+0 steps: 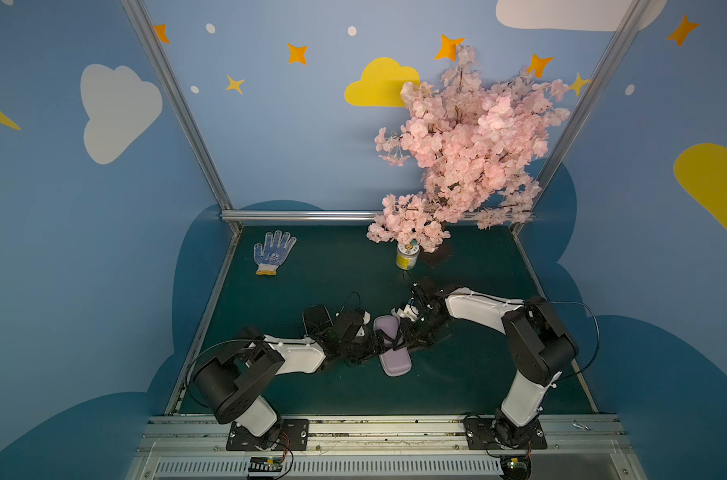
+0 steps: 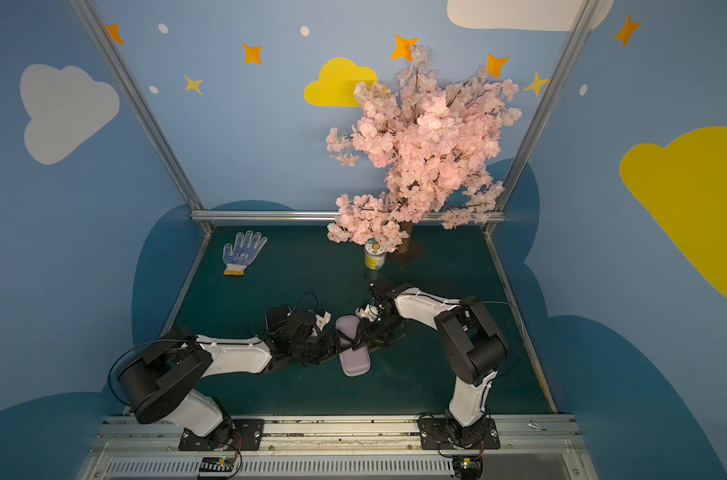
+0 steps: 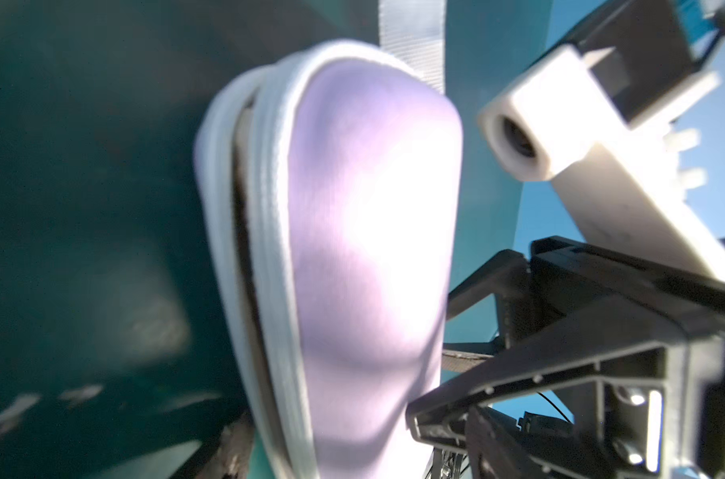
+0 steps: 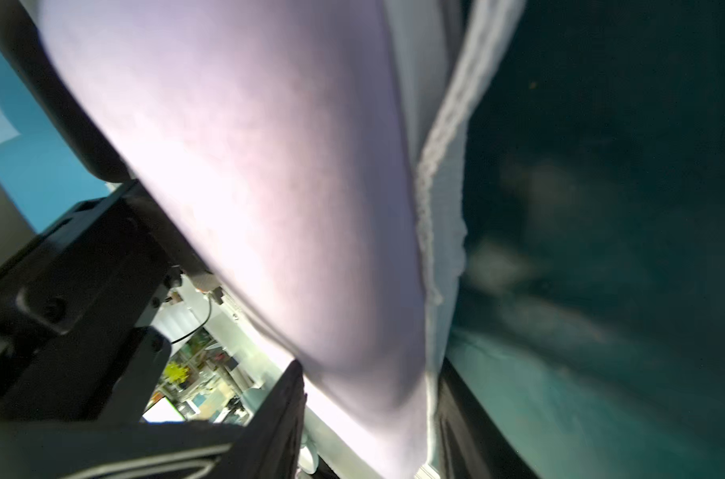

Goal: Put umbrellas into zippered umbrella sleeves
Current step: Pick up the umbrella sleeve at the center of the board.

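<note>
Lavender oblong hard-shell zip case (image 1: 395, 361), seam gaping; umbrellas unseen. Left gripper (image 1: 379, 344), right gripper (image 1: 402, 337) flank it; finger spread unreadable. Zipping likely remains; black rounded case (image 1: 318, 316) unattended.

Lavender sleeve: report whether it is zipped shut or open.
Open, at least partly: the lavender sleeve shows a dark gap between its two white zipper bands in the left wrist view.
</note>
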{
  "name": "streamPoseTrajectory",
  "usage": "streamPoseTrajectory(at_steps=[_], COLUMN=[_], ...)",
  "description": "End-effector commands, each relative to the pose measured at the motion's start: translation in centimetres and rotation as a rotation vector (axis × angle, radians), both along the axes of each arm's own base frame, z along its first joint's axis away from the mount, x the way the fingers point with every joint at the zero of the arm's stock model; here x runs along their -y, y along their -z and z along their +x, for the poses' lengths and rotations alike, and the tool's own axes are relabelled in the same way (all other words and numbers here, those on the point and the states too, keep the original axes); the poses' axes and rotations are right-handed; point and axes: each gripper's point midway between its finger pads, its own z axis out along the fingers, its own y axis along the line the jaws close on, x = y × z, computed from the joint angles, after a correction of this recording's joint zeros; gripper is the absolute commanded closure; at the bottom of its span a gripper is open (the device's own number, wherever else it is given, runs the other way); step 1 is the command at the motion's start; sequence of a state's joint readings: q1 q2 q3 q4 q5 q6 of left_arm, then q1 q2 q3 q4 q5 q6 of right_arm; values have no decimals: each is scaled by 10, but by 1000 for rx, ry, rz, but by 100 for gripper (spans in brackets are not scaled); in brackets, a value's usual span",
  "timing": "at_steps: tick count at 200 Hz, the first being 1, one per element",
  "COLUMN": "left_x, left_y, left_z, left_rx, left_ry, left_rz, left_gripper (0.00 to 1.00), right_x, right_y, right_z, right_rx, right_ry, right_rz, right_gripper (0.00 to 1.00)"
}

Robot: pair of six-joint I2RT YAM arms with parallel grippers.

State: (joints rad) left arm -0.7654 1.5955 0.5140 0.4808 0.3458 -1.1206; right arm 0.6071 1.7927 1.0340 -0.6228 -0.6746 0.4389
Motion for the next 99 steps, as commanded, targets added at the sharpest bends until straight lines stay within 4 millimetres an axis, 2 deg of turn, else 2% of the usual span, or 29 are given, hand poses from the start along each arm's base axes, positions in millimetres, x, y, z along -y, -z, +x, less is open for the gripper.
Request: streamPoseTrajectory(at_steps=[1,26,61,83,99], left_x=[-1,9,16,22,21], left_y=[25,19,-3,-15,-18], left_z=[-12,-11,-5,-3,-3], left_rx=[-77,-94,-77,-70,-65], left_ry=[-1,-7,-30,-22,-27], left_rz=[-7,-98,-199,-233,-239], left_gripper=[21,25,28,35,45], right_x=[-19,-27,-26,-17,-11], right_y=[-8,-16,-43,-45,-44], right_z=[4,8,19,23,25], right_rx=[-9,-22,-38,-64,-79], right_ry=[21,56,135,167,189], right_rz=[156,252,374,394,401], right_gripper=[56,67,68,70,71])
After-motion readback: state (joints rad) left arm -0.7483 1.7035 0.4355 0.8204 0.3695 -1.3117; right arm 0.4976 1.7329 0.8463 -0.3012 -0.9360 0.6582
